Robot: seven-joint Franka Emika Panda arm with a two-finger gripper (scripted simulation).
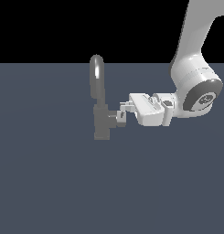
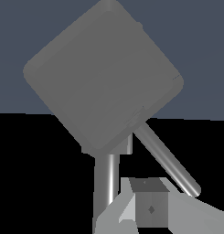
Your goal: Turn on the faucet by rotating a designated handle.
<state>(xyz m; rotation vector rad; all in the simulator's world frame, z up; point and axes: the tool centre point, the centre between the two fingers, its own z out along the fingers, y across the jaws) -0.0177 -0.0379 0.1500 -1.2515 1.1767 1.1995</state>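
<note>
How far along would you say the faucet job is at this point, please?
Done: the reach. The gripper is level with the handle, on the exterior view's right of the faucet. In hand: contact. A fingertip appears close to or against the handle, but neither view shows a closed grip. Left: rotating the handle; nothing shows whether it has turned, and no water is visible at the spout.

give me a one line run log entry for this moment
phase: at handle | gripper: beside handle, grip unclear | faucet: upright | spout: arched up
</note>
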